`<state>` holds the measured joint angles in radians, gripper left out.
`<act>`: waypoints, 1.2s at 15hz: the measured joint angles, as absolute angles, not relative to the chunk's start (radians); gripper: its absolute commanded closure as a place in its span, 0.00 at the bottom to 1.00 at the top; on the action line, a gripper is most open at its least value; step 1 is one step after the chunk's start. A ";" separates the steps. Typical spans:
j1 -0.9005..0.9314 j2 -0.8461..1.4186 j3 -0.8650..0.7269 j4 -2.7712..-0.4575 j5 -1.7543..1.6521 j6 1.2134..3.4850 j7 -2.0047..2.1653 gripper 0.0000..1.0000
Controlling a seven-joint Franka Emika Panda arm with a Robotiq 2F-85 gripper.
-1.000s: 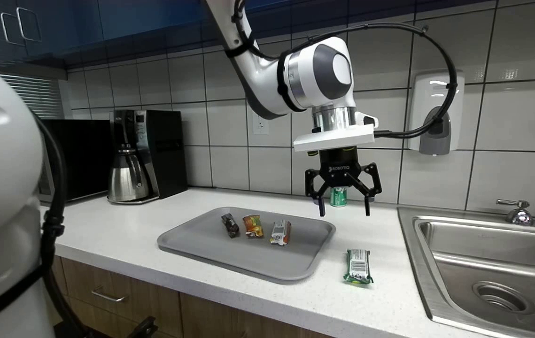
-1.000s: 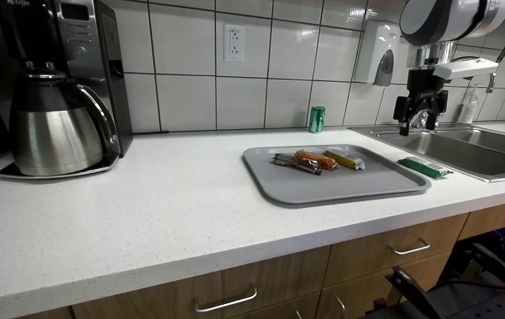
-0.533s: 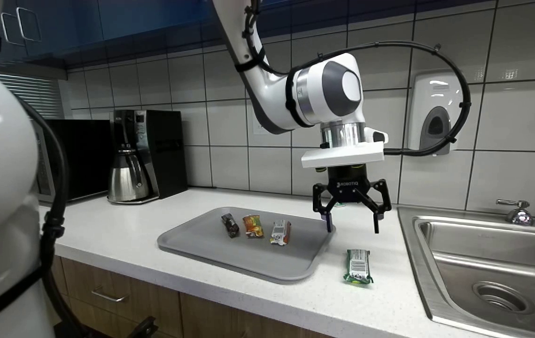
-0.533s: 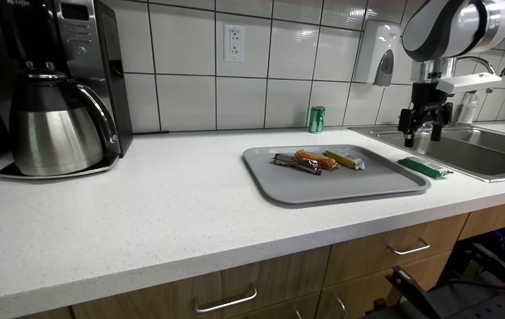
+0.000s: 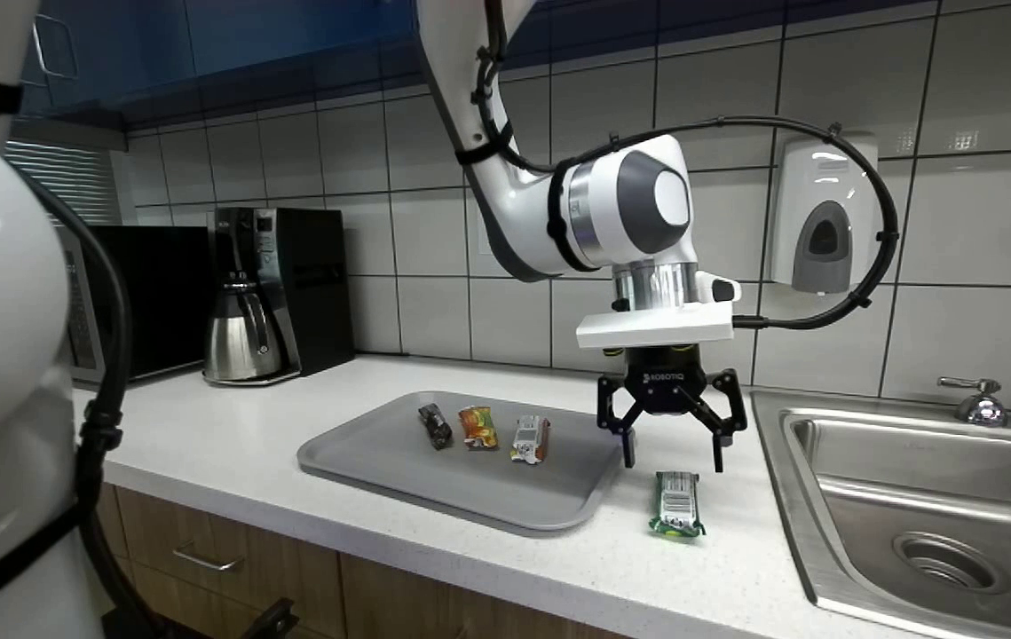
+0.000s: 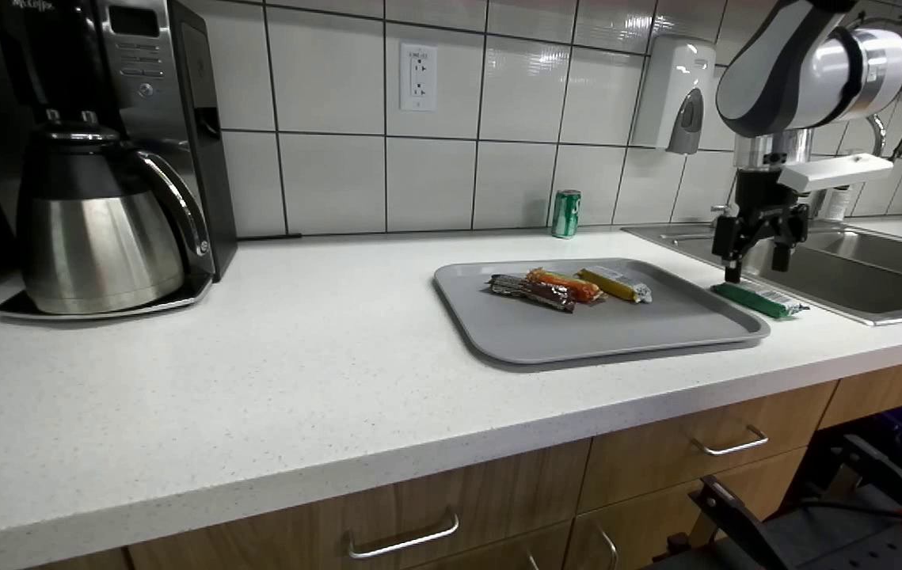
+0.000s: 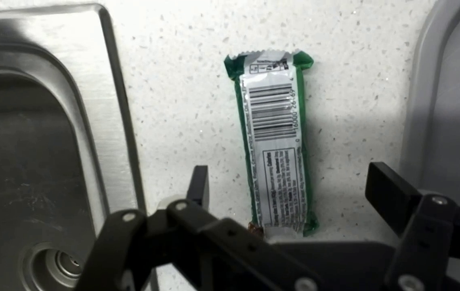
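Green-wrapped bar [image 7: 276, 141] lies on the tabletop [image 7: 181, 101], released gripper [image 5: 674, 467] spread wide above it; wrist view's got grey tray [image 7: 424, 81] at 3 o'clock, steel sink [image 7: 98, 101] at 9.

Jaws wide apart, the gripper [image 5: 674, 468] hung near the green-edged bar [image 5: 677, 504], which lay on the bench [image 5: 638, 572] between the grey tray [image 5: 469, 484] and the steel sink [image 5: 913, 501]! And over on that tray, three wrapped snacks [image 5: 478, 428] sat in a row!
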<state>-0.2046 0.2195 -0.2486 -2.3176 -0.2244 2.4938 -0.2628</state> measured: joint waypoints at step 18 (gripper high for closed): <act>-0.224 0.276 -0.249 -2.301 -0.224 2.520 -0.263 0.73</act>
